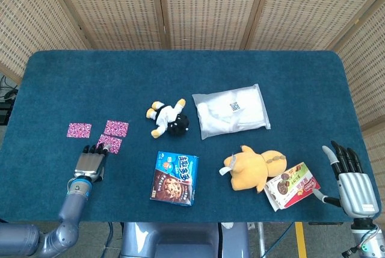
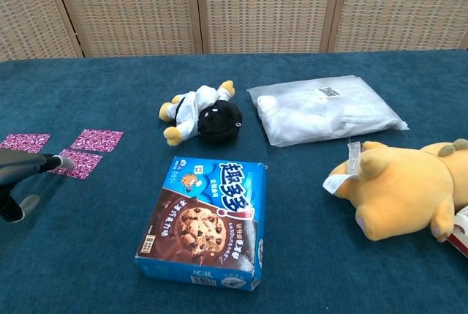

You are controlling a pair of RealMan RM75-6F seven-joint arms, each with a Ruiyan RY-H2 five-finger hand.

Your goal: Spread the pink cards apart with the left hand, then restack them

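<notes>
Three pink patterned cards lie apart on the blue cloth at the left: one far left [image 1: 79, 130] [image 2: 24, 141], one further back [image 1: 116, 128] [image 2: 96, 140], and one nearer the front [image 1: 110, 144] [image 2: 76, 164]. My left hand [image 1: 89, 162] [image 2: 22, 170] lies flat just in front of them, fingers stretched out, with its fingertips [image 1: 103, 148] on the near edge of the front card. It holds nothing. My right hand [image 1: 351, 181] is open at the table's front right edge, far from the cards.
A blue cookie box [image 1: 174, 178] lies right of the left hand. A small plush doll [image 1: 168, 118], a white plastic bag [image 1: 231, 111], a yellow plush toy [image 1: 254, 168] and a snack packet [image 1: 292, 186] fill the middle and right.
</notes>
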